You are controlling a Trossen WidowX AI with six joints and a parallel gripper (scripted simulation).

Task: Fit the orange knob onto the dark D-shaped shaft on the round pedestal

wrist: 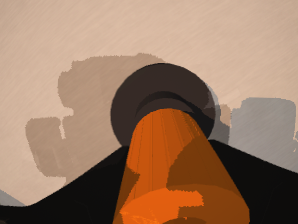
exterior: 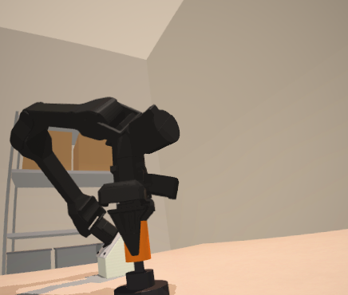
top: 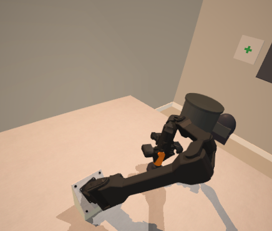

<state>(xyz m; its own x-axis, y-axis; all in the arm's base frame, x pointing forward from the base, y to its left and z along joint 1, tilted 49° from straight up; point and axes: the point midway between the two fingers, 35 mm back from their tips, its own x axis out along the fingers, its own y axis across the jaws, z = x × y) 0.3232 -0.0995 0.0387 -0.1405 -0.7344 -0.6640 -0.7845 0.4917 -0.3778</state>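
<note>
The orange knob (top: 159,159) (exterior: 145,243) (wrist: 152,150) is upright, wide end down in the exterior view. My gripper (exterior: 136,249) is shut on it from both sides. The round dark pedestal (top: 151,167) (exterior: 141,288) (wrist: 145,80) stands directly below, with a narrower raised step in its middle. A short length of dark shaft (exterior: 139,266) shows between the knob's lower rim and that step, so the knob is above the pedestal, not touching it. The shaft's top, its flat side and the knob's hole are hidden; whether the shaft's tip is inside the hole I cannot tell.
The arm's pale base block (top: 87,196) (exterior: 113,261) stands on the table (top: 45,162). The arm's forearm crosses in front of the pedestal in the top view. A shelf rack (exterior: 57,178) with boxes is in the background.
</note>
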